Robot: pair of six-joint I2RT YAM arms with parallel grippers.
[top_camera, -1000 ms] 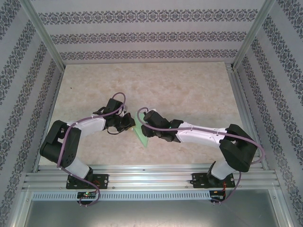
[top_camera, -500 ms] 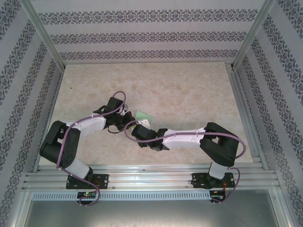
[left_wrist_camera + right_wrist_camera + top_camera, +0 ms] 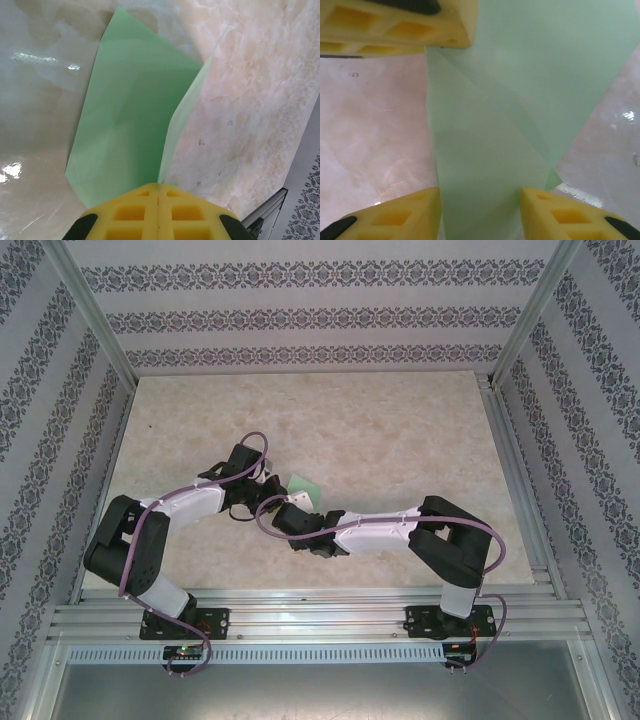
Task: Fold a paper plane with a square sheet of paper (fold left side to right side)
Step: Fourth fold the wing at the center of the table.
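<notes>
Mint-green plain paper sits clamped in the left jaws; the right jaws stand parted around it.

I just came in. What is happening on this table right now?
Two robot arms are folding a green paper in the middle of the table. The left gripper is shut on one edge of the paper and holds a flap partly raised. The right gripper is open, with part of the paper lying in its gap. The paper is partly folded, not yet a plane.
</notes>
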